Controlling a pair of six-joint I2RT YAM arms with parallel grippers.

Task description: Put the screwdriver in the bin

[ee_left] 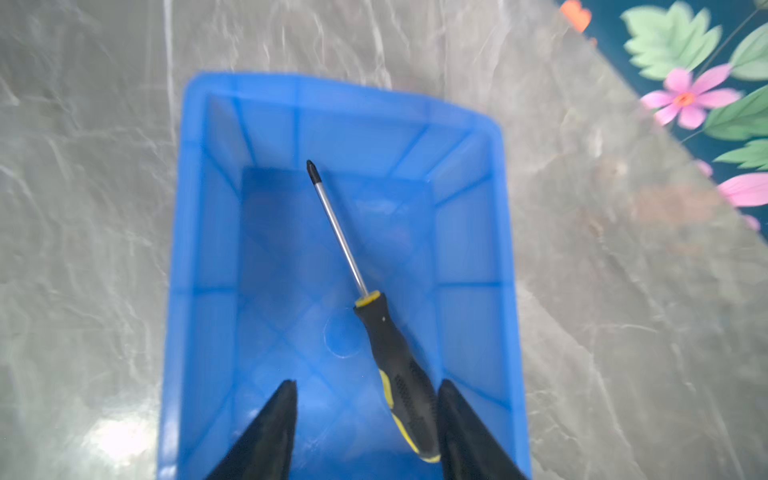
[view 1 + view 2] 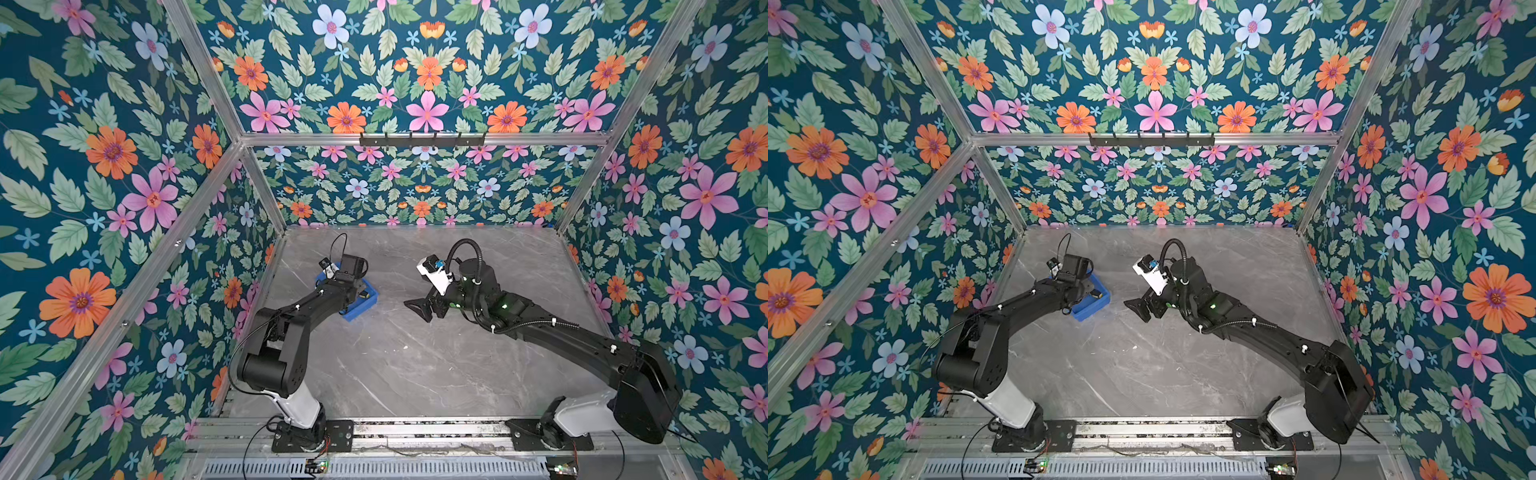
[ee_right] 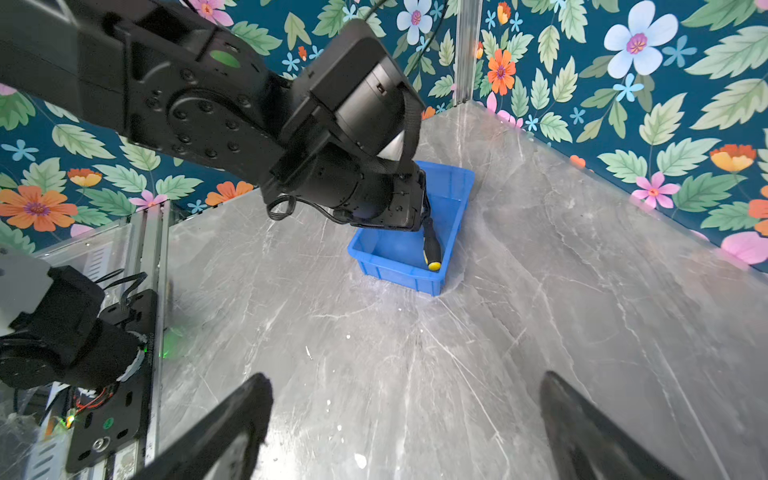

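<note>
While both arms' jaws stand apart, the screwdriver (image 1: 390, 353) is inside the bin (image 1: 208, 249).

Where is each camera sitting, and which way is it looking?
Top views: high above the arms' bases, looking down at the table; left arm and right arm show whole.
Left wrist: on the left arm, looking down into the bin at the screwdriver; left fingers show, spread.
Right wrist: on the right arm, looking across the table toward the bin; right fingers, spread, and the left arm show.
Shared: both wrist views show bin and screwdriver; both top views show almost the same scene.
</note>
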